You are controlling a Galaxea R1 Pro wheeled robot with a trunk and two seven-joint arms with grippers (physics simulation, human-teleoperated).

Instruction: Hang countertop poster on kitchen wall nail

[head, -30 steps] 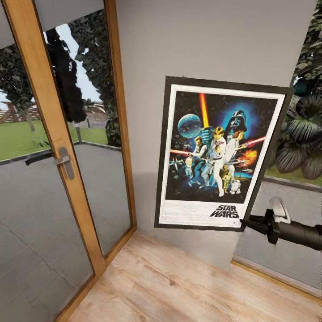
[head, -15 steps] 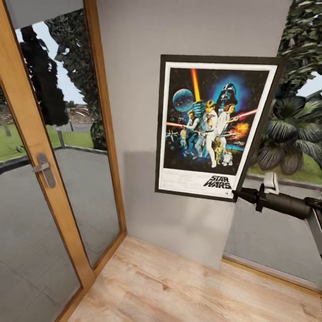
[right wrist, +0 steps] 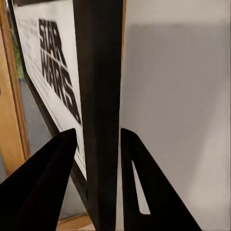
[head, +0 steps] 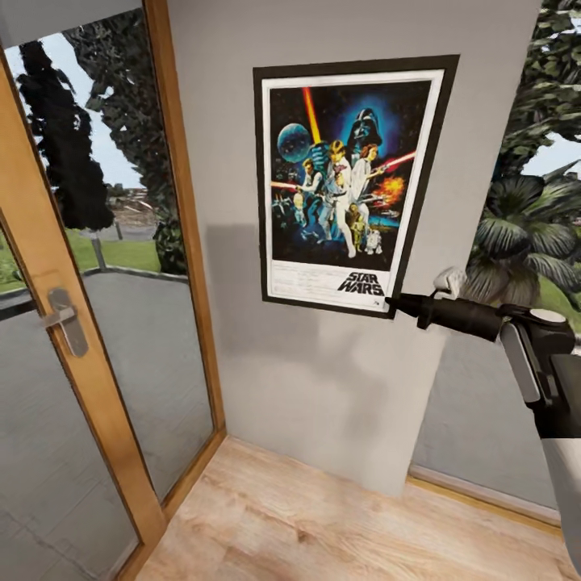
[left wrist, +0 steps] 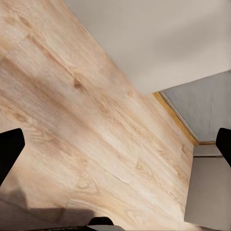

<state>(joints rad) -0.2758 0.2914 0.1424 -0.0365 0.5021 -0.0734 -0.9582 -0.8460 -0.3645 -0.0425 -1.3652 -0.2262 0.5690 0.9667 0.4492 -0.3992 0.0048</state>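
pinching the poster (head: pixel 349 181) frame's lower corner, right gripper (head: pixel 395 303) fingers (right wrist: pixel 45 178) straddle it.

Right arm: matte black cylindrical forearm tapering into a slim black end effector (head: pixel 395 303), with a small white rounded part (head: pixel 449 280) mounted on top near the wrist. Behind it, a black elbow housing (head: pixel 537 343) with a pale grey cap and a grey side panel joins a light grey upper link. Right end effector fingers (right wrist: pixel 41 190): flat, black, wedge-shaped, one with a narrow slot. Left end effector fingertips (left wrist: pixel 8 151): black, rounded.
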